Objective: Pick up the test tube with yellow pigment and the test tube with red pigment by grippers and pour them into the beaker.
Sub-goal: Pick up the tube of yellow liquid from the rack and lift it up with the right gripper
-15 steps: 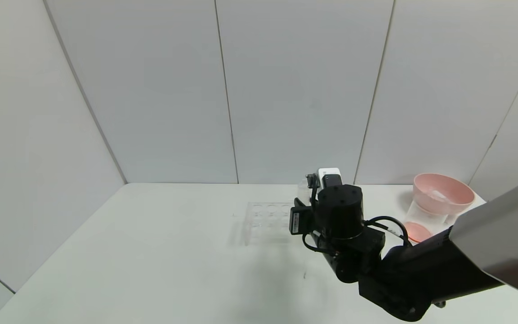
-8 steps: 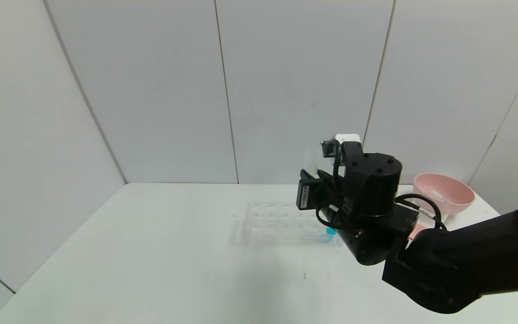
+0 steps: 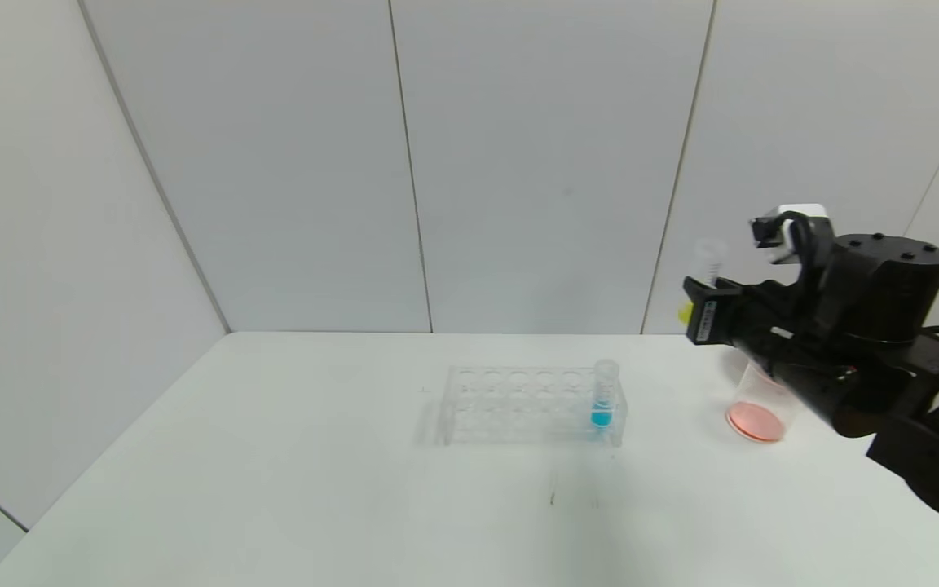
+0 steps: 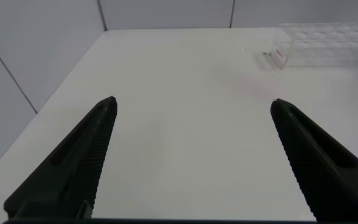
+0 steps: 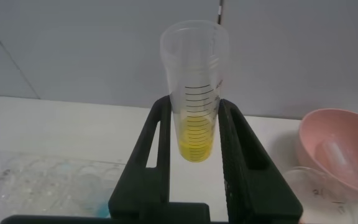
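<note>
My right gripper [image 3: 702, 314] is shut on the test tube with yellow pigment [image 3: 708, 259], held upright, high above the table's right side. In the right wrist view the tube [image 5: 194, 68] stands between the black fingers [image 5: 157, 137], with yellow liquid at its rounded tip. The beaker [image 3: 756, 403] stands on the table just below and behind the gripper, with red-orange liquid at its bottom. The test tube with red pigment is not in view. My left gripper [image 4: 192, 102] is open and empty over bare table, outside the head view.
A clear tube rack [image 3: 518, 403] stands mid-table with a blue-liquid tube [image 3: 602, 395] at its right end. A pink bowl [image 5: 340, 149] with a clear tube lying in it stands at the far right. A wall backs the table.
My right gripper has lifted the yellow tube out of the rack and carried it up and to the right, to above the beaker. The rack and the blue tube are now uncovered.
</note>
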Available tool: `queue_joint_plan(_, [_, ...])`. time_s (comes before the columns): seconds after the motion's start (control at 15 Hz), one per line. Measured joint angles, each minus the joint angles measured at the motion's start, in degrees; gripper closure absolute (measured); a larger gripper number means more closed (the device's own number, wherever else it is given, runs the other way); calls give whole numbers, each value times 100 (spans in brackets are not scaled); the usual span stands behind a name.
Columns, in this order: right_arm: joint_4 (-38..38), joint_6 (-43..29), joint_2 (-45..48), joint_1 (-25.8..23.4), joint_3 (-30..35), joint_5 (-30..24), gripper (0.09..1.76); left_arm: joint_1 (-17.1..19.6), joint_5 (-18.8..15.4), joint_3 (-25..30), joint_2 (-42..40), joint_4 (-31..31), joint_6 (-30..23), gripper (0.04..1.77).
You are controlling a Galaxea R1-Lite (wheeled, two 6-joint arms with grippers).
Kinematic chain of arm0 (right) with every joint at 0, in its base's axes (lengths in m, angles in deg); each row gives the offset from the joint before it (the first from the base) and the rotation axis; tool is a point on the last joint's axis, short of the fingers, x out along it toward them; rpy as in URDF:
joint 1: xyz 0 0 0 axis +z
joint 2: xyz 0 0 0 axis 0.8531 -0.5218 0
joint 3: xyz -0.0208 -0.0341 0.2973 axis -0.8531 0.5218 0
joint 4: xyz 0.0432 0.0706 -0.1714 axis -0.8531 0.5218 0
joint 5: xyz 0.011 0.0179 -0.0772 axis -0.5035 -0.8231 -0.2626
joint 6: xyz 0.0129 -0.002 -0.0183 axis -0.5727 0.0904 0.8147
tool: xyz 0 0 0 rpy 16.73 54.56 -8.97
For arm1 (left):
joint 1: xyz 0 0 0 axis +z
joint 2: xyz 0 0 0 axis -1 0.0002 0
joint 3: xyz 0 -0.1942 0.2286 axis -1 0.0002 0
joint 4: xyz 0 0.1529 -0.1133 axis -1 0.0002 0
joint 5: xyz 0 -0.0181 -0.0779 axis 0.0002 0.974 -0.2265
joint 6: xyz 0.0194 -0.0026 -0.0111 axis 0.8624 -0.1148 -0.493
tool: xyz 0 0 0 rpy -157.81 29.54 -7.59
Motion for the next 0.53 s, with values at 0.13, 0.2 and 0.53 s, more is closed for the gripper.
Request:
queue_joint_plan(0.13, [-178,135,189,-841,330,-802,130,0,-2,0,0,0,0,5])
queue_joint_plan(0.2, [-301,274,256,-1276,460,-1189,130,0,-2,0,0,0,0,5])
queue_joint_plan(0.53, [-674,1584,339,-3307,713,-3243,130,0,0,0,0,0,0,5])
